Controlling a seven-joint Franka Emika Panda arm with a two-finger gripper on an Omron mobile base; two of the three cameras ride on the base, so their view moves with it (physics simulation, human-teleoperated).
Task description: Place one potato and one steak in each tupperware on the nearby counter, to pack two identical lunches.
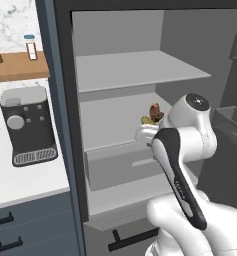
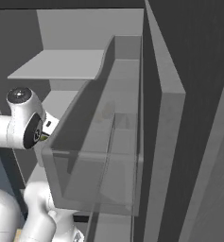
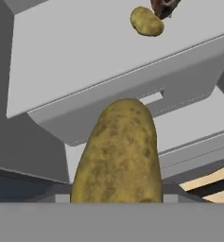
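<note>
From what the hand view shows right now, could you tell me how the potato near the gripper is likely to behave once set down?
The potato looks oblong and rounded, so it would probably roll sideways on a flat surface. Its skin appears rough and speckled, so likely not slippery. It seems solid and stiff, probably fairly heavy for its size.

My arm (image 1: 182, 165) is showing smooth white rounded shells, glossy and bulbous at the base. A dark, almost black band with thin pale lettering is running along one link, and a round dark grey cap is topping my wrist joint (image 2: 20, 96).

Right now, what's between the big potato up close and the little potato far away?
In the hand view, just bare grey fridge shelf and a drawer front lie between the held potato and the far potato.
</note>
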